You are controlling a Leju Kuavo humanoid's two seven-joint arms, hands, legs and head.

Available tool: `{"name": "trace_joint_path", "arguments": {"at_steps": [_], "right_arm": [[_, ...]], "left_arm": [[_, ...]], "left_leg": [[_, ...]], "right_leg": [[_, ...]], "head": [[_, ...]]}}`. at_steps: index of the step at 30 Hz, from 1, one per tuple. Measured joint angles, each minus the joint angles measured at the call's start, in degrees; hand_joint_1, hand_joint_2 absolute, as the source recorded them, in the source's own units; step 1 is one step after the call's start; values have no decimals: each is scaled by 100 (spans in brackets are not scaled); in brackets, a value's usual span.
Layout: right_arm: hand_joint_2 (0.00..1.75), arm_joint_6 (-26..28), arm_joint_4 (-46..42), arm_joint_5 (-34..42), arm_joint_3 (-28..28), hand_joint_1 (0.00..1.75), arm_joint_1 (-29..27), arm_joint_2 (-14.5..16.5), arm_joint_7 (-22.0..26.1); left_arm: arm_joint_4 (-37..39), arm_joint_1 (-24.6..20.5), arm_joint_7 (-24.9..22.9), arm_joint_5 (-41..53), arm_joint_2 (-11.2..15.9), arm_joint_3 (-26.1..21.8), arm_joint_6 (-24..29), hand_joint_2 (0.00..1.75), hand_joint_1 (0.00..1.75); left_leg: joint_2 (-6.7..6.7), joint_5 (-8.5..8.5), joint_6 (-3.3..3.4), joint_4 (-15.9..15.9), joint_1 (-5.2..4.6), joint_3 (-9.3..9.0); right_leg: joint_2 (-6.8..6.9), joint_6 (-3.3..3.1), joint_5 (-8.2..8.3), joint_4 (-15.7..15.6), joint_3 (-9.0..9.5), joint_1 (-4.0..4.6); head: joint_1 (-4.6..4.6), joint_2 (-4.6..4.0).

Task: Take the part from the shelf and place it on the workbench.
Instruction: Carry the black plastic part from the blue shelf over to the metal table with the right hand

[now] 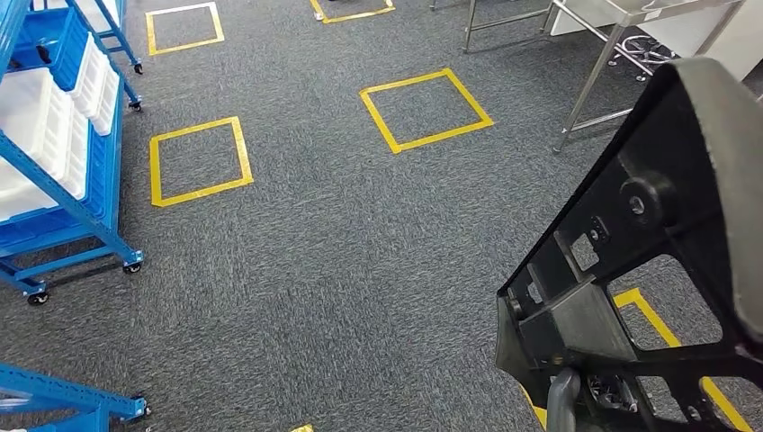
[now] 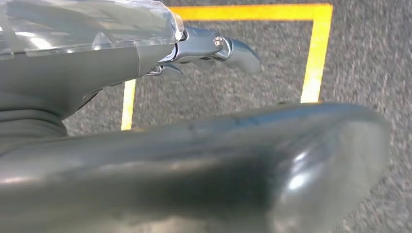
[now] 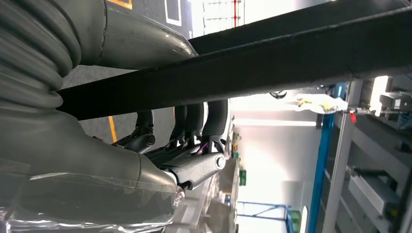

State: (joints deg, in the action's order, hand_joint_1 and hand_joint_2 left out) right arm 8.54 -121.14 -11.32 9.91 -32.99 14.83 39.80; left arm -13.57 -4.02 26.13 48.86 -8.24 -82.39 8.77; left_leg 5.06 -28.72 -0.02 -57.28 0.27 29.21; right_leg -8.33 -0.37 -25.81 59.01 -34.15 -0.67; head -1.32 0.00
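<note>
Closest to me, the part (image 1: 630, 261) fills the lower right of the head view: a black moulded plastic frame, matte, ribbed, cut through with squarish openings and a round boss. Its long axis runs on a slant from low near my body up and away to the right, and it hangs over the carpet, well apart from any table. In the right wrist view I see my right hand (image 3: 187, 145) with its dark fingers (image 3: 194, 119) hooked up around a flat black bar of the part (image 3: 272, 58), thumb on the near side, so it is clamped on it. In the left wrist view my left hand (image 2: 204, 48) shows silver, glossy fingers sticking out over the carpet; the smooth grey rounded thumb blocks the rest.

Further out lies coarse grey carpet (image 1: 342, 261) marked with yellow tape squares (image 1: 198, 162). At left stands a blue wheeled shelf (image 1: 85, 211) holding white bins (image 1: 40, 126). Farthest, at the top right, are the thin metal legs of a workbench (image 1: 594, 76).
</note>
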Motion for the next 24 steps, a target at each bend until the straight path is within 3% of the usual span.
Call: {"name": "trace_joint_path", "arguments": {"at_steps": [1,3,5,7,8,9,10,12,13,16,18,20,22,23,24], "right_arm": [[175,16,7,5,-8,175,-2,3,0],[175,75,4,16,-38,175,-18,14,2],[175,98,-8,66,-77,175,-41,20,3],[175,14,-31,193,-145,175,-92,21,2],[175,-73,-49,275,-210,175,-126,25,2],[175,-173,-73,354,-300,175,-158,32,2],[175,-276,-99,422,-402,175,-180,43,1],[175,-518,-147,526,-636,175,-198,90,2],[175,-651,-167,562,-755,175,-201,126,2],[175,-934,-213,633,-1099,175,-211,253,6],[175,-974,-242,660,-1269,175,-217,321,8],[175,-970,-259,681,-1382,175,-217,374,8],[175,-956,-260,693,-1469,175,-220,405,8],[175,-948,-260,695,-1512,175,-223,417,7],[175,-943,-260,695,-1550,175,-225,427,7]], "left_arm": [[0,-2,-18,13,-4,-6,33,0,0],[0,-7,-55,75,-12,-8,89,0,0],[0,5,-83,117,-17,-8,104,0,0],[0,29,-94,143,-22,-8,102,0,0],[1,36,-91,157,-28,-8,100,0,0],[1,34,-87,171,-39,-8,98,0,0],[2,28,-82,184,-53,-8,97,0,0],[2,13,-79,211,-75,-7,96,0,0],[2,0,-79,226,-84,-5,97,0,0],[4,-55,-95,271,-110,9,104,0,0],[7,-79,-123,288,-120,20,107,0,0],[8,-74,-161,308,-122,23,109,0,0],[10,-63,-199,329,-122,23,114,0,0],[11,-61,-220,338,-122,24,118,0,0],[13,-60,-235,346,-122,25,121,0,0]], "left_leg": [[-84,30,27,34,7,-12],[-257,103,99,134,29,-39],[-443,138,141,181,19,-39],[-646,133,142,177,5,-28],[-736,125,134,175,4,-27],[-819,114,121,170,7,-28],[-891,97,101,158,12,-35],[-1002,49,37,124,3,-62],[-1043,27,1,111,-5,-79],[-1141,-16,-99,109,-5,-146],[-943,-184,-159,-86,20,-93],[-646,-581,-187,-766,35,214],[-563,-880,-184,-1532,36,585],[-558,-863,-174,-1671,36,664],[-546,-722,-156,-1561,36,629]], "right_leg": [[-26,34,9,6,-19,-10],[225,77,-139,202,-133,18],[633,107,-518,820,-427,29],[776,152,-765,1424,-701,-3],[799,174,-736,1475,-710,-23],[832,196,-605,1290,-594,-44],[906,214,-417,906,-368,-61],[1105,193,-171,170,60,-56],[1159,162,-135,-19,166,-42],[1042,46,-137,-76,176,-19],[933,-36,-105,-106,179,-42],[816,-94,-78,-117,161,-41],[667,-120,-67,-108,135,-15],[585,-124,-64,-98,129,-3],[502,-124,-64,-85,126,3]], "head": [[3,0],[23,0],[48,0],[55,0],[55,0],[55,0],[56,0],[54,0],[50,0],[49,0],[45,0],[39,0],[39,0],[39,0],[39,0]]}}
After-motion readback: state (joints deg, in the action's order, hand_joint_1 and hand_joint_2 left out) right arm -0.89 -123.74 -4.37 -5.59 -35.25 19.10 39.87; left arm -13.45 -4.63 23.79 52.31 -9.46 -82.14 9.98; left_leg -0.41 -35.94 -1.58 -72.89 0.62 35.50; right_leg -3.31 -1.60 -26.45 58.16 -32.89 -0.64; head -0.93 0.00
